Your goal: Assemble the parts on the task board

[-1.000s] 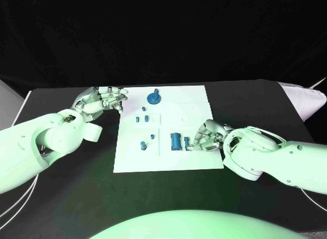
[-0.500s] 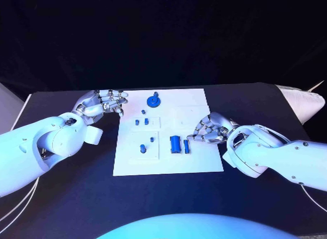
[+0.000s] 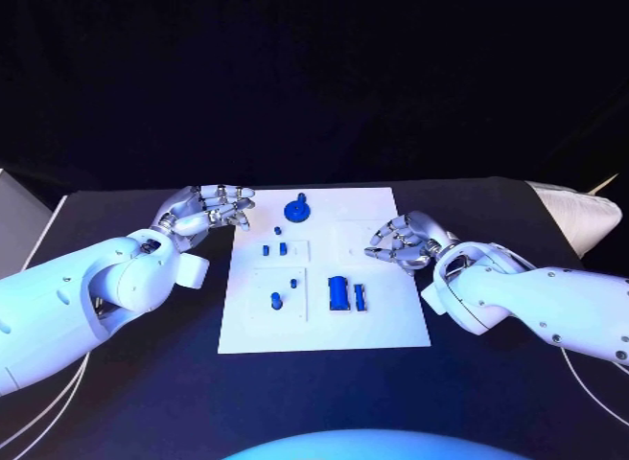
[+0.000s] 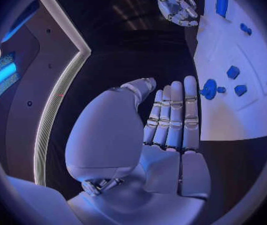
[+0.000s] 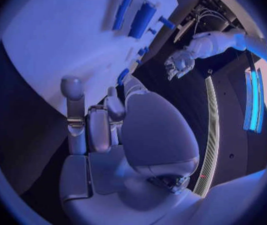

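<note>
- Silver and curled, the right hand (image 3: pixel 402 240) hovered over the task board's (image 3: pixel 384 321) right edge; the head view showed its fingers drawn in, the right wrist view showed them partly bent with nothing seen between them, so I judged it clenched on nothing.
- Just beside that hand, toward the robot's body, lay the two long blue parts: a thick bar (image 3: pixel 338 291) and a thin bar (image 3: pixel 359 298), side by side, their long axes running from the robot's side of the board to its far side.
- Farther out from it, past the bars, a small blue peg (image 3: pixel 276 301) and a pair of small blue pieces (image 3: pixel 274 249) sat on the white plate.
- The left hand (image 3: pixel 208 207) hung over the black worktop (image 3: pixel 135 383) just off the board's far left corner, fingers held together and empty, as its wrist view showed: released.
- Near the left hand's fingertips stood the round blue part (image 3: pixel 298 208), with a tiny peg (image 3: pixel 277 230) beside it.
- By my judgement, no part was in hand; the step was a retreat from the bars. The next move called for the right hand to open and draw back off the board, leaving the bars in place.
</note>
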`<action>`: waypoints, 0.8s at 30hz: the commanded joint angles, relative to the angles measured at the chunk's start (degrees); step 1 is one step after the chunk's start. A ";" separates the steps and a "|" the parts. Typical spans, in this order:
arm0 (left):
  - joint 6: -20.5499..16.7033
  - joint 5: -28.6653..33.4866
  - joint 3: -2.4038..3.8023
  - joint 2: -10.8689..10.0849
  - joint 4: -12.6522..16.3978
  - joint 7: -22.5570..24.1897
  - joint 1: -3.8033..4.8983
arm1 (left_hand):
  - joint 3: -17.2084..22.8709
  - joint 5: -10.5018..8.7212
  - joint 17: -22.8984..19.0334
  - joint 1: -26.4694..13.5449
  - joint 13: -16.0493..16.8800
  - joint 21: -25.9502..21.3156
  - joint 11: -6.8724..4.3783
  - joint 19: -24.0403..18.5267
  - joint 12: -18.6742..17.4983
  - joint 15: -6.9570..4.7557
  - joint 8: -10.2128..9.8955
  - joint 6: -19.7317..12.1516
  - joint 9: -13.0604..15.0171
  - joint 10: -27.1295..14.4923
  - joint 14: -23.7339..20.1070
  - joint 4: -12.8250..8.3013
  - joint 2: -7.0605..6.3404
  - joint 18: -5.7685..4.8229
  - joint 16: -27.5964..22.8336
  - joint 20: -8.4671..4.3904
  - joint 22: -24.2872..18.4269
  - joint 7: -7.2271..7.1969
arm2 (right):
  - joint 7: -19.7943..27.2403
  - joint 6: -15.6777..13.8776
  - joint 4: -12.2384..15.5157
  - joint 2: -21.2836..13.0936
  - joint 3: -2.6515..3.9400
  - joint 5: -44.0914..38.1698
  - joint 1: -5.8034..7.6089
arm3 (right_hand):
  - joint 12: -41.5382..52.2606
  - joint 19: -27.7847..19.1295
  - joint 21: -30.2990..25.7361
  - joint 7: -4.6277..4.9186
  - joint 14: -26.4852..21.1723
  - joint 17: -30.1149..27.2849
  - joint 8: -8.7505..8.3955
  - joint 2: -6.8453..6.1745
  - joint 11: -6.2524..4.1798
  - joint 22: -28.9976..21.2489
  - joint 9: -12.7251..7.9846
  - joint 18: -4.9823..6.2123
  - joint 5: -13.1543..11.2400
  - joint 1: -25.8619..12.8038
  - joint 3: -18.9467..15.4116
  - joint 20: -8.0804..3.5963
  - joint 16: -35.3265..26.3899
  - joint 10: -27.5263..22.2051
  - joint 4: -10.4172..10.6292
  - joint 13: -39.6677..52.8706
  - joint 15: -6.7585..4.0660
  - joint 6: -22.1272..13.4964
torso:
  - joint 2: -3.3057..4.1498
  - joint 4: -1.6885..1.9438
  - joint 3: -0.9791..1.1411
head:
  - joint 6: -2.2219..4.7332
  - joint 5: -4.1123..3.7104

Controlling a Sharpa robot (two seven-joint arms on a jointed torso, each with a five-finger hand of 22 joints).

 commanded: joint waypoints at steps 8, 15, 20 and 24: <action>-8.48 3.29 0.00 3.98 -4.89 6.32 -0.15 | 1.79 -0.68 -8.35 1.09 -5.17 -17.90 0.56 -4.92 -13.96 2.97 1.18 -0.20 0.10 6.65 -1.31 2.12 -1.26 0.33 -24.66 3.98 -12.29 0.43 | 30.83 4.65 -16.27 6.49 1.74 36.91 0.49 | -39.15 -9.93 -32.06 2.85 -17.20 -29.98 -3.73 -3.78 3.38 -24.71 -2.71 1.81 -2.63 2.49 12.26 3.84 -44.56 -15.81 -0.12 -32.76 4.03 -5.76 | -1.84 0.37 0.06 | 3.66 0.41; -10.73 5.08 0.01 6.91 -8.80 7.83 -0.23 | 0.95 -0.89 -10.54 0.51 -5.05 -32.66 3.55 -8.88 -25.91 5.99 -2.31 -2.81 -1.74 6.86 -4.98 3.56 -1.71 -0.08 -38.60 7.54 -24.60 -1.53 | 35.43 9.55 -23.65 9.77 2.38 41.33 0.51 | -52.53 -17.72 -34.31 4.67 -21.84 -39.87 -7.87 -6.33 6.08 -42.88 -4.73 2.03 -7.02 -0.40 18.81 8.04 -62.27 -12.96 -1.07 -55.80 7.79 -4.07 | -2.34 0.45 0.41 | 5.45 0.97; -8.94 3.40 -0.48 6.48 -7.92 5.21 0.04 | -28.46 -14.86 -20.97 -30.79 -8.68 -38.36 -7.57 -51.93 -33.72 -4.03 -14.85 -50.26 -18.39 -50.37 -49.60 -8.95 12.33 -10.17 -56.28 -9.07 -43.01 -10.44 | 29.65 4.17 -22.01 9.33 2.63 36.41 0.26 | -59.96 -77.62 -37.76 -6.24 -83.92 -73.40 -22.16 5.83 -1.63 -66.80 -23.45 -8.49 -13.31 -30.57 -4.31 -3.43 -76.99 -74.85 -16.51 -73.48 2.74 -53.72 | -2.47 0.26 0.20 | 5.22 0.80; -12.28 4.63 -2.15 6.45 -6.14 6.11 0.83 | -28.46 -14.86 -20.97 -39.27 -8.68 -38.36 -7.57 -51.93 -33.72 -4.03 -14.85 -50.26 -18.39 -50.37 -49.60 -8.95 12.33 -10.17 -56.28 -9.07 -43.01 -10.44 | 31.52 2.32 -18.66 8.75 3.71 39.70 -0.74 | -59.96 -77.62 -37.76 -6.24 -83.92 -73.40 -22.16 5.83 -1.63 -66.80 -23.45 -8.49 -13.31 -38.87 -4.31 -3.43 -76.99 -74.85 -16.51 -73.48 2.74 -53.72 | -4.15 -0.08 0.29 | 6.66 1.16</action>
